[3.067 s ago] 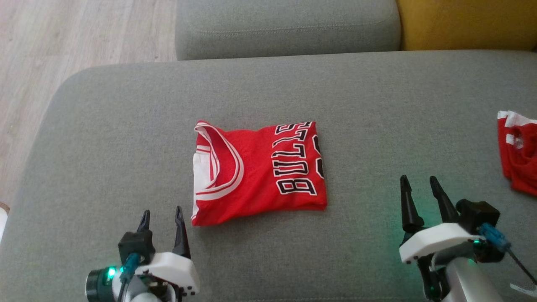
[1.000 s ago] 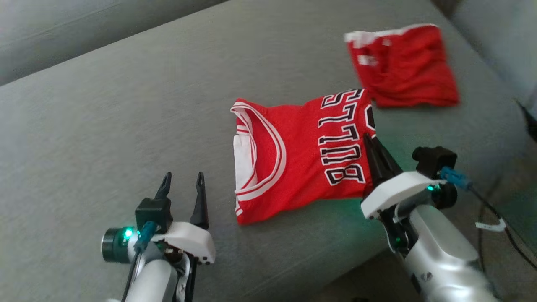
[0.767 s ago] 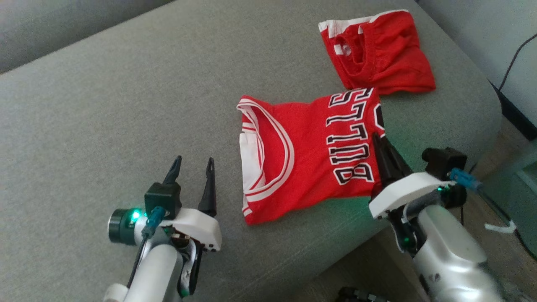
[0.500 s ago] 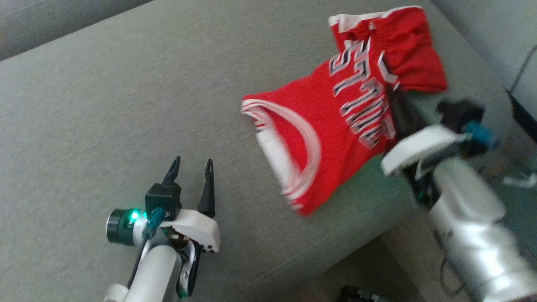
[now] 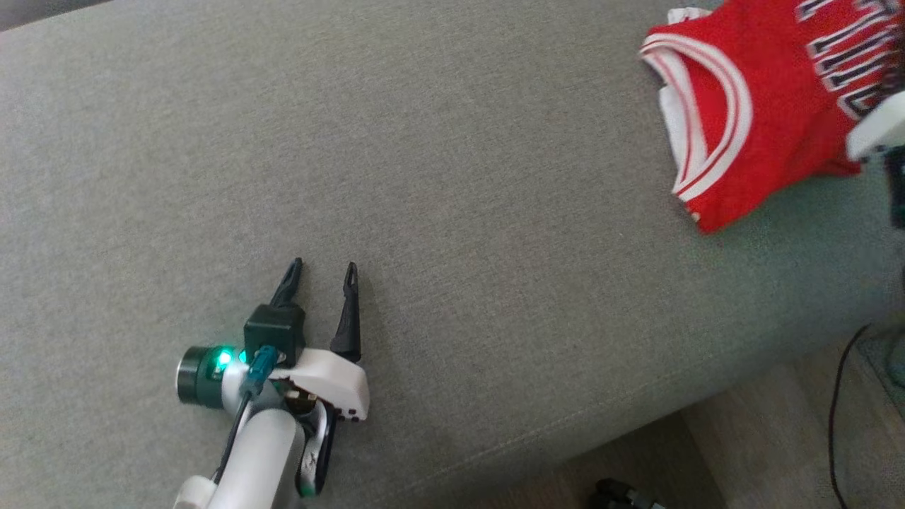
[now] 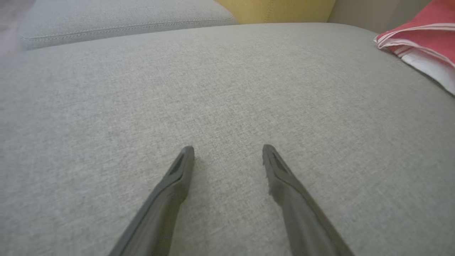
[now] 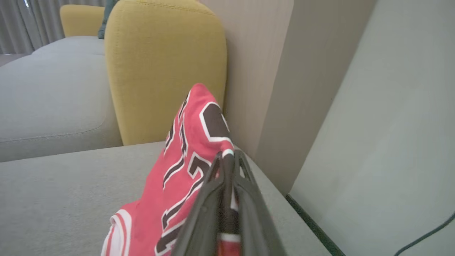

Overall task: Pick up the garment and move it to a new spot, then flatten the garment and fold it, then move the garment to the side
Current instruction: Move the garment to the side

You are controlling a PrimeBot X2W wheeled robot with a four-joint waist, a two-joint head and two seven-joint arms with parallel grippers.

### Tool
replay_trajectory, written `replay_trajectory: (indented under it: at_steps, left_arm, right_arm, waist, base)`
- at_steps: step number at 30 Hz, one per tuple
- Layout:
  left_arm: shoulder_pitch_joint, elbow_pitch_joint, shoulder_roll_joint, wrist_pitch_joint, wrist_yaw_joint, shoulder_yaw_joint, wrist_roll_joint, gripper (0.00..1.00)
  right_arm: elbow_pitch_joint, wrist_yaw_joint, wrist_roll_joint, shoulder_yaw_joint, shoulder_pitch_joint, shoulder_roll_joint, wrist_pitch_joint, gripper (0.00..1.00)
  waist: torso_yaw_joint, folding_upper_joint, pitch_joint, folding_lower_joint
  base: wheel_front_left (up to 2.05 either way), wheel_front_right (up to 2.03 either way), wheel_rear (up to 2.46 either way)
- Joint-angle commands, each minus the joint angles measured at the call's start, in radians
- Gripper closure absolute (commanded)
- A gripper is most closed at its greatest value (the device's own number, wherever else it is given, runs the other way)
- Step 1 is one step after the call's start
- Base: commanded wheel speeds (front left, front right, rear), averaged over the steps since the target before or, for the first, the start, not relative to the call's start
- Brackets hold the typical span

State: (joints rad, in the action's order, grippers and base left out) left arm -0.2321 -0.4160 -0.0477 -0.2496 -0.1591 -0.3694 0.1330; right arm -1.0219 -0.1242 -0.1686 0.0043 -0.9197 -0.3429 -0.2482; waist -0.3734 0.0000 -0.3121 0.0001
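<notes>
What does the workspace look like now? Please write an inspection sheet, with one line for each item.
Surface: grey sofa cushion, plain fabric.
Job's things: red jersey, folded, at the right in the head view, one edge pinched.
Clutter: nothing seen.
Grippers: left gripper open, holding nothing, low over the cushion; right gripper shut on the jersey.
Cables: dark cable on the floor at the right.
Surroundings: yellow backrest behind the cushion; wooden floor beside it.
</notes>
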Motion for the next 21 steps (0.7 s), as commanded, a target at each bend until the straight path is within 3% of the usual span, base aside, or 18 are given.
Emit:
replay_trajectory:
  at_steps: [1,6,7,8,17,21]
  left_arm:
    - [-0.036,0.036,-0.003,-0.012,-0.008,0.032,-0.009,0.0]
    - [-0.045,0.035,-0.003,-0.012,-0.007,0.037,-0.011,0.0]
    - [-0.046,0.035,-0.003,-0.012,-0.008,0.038,-0.012,0.0]
    - [-0.048,0.036,-0.003,-0.012,-0.009,0.039,-0.011,0.0]
    - [-0.069,0.044,-0.003,-0.012,-0.032,0.067,-0.022,0.0]
    - [-0.059,0.057,-0.003,-0.012,-0.047,0.088,-0.008,0.0]
  right_arm:
    - [0.027,-0.007,0.009,0.001,-0.026,-0.022,-0.013,1.0]
    - [0.032,-0.007,0.119,-0.067,-0.007,-0.034,-0.013,0.98]
    - [0.034,-0.007,0.134,-0.077,-0.005,-0.028,-0.013,0.35]
    - [0.037,-0.007,0.15,-0.089,-0.004,-0.024,-0.013,0.0]
    - [0.244,-0.007,0.22,-0.191,0.09,0.071,-0.013,0.0]
    - [0.338,-0.007,0.203,-0.159,0.154,0.131,-0.013,0.0]
  waist:
    - [0.001,0.0,-0.001,-0.0001]
    - [-0.002,0.0,-0.004,-0.0001]
    - [-0.003,0.0,-0.004,-0.0001]
    - [-0.004,0.0,-0.005,-0.0001]
    - [0.04,0.0,0.006,-0.0001]
    - [0.08,0.0,0.026,-0.0001]
  base:
    - [0.0,0.0,0.0]
    - [0.0,0.0,0.0]
    - [0.0,0.0,0.0]
    - [0.0,0.0,0.0]
    - [0.0,0.0,0.0]
    - [0.0,0.0,0.0]
